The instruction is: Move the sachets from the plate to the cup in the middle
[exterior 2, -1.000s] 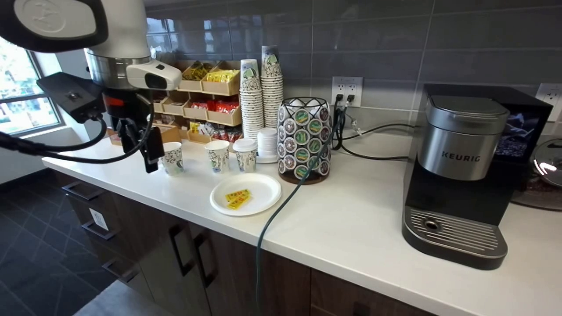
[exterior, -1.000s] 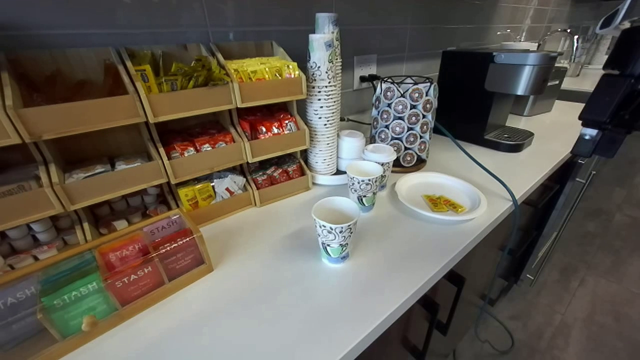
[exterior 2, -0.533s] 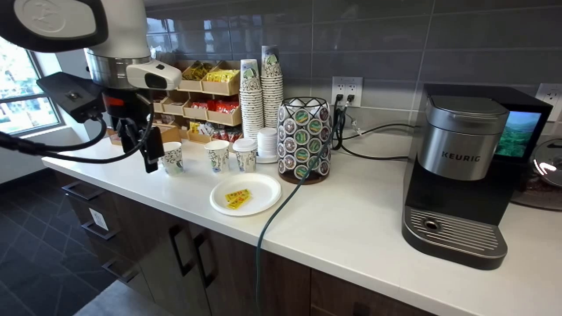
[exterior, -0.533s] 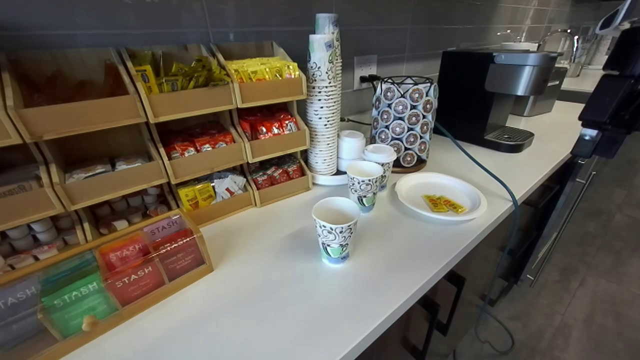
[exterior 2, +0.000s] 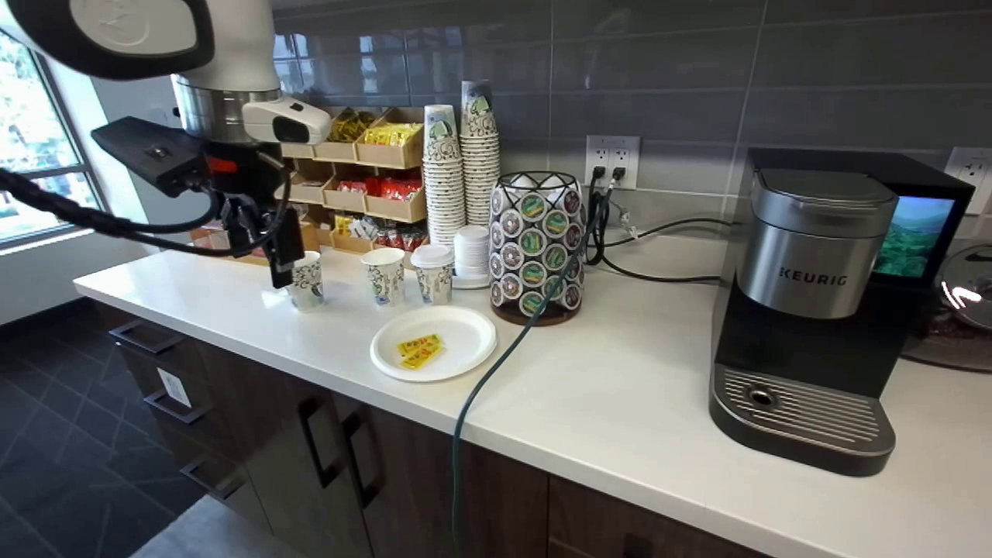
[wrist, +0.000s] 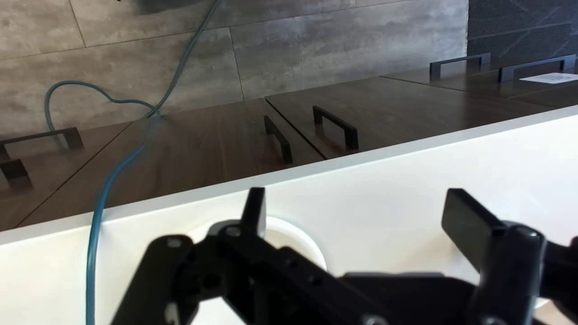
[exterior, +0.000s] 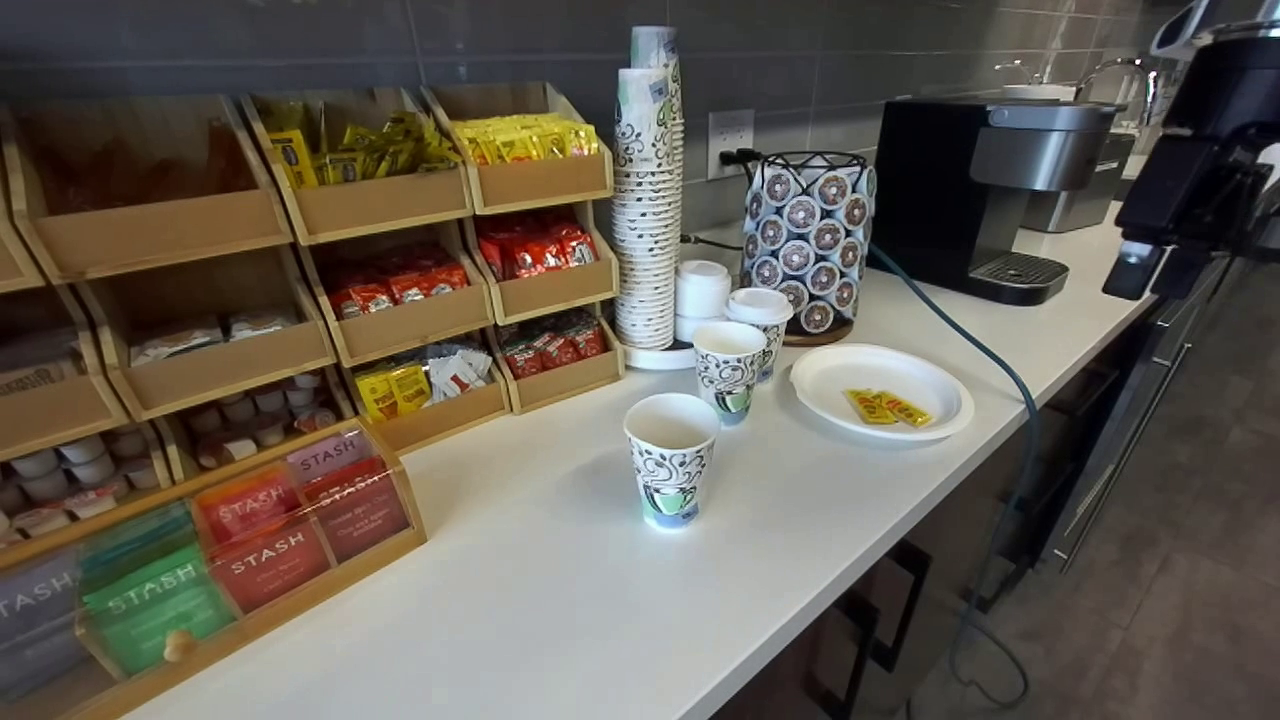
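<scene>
Wrist view showed the black two-fingered tool (wrist: 355, 194) spread and empty, so lifting the small flat yellow sachets (exterior 2: 422, 356), which both exterior views placed on the round white shallow plate (exterior 2: 465, 345), probably called for centring overhead, then pinching low.

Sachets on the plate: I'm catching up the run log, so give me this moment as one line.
gripper: open, empty; sachets: two, lying on plate; middle cup: upright, lidless; transfer: not yet done
</scene>
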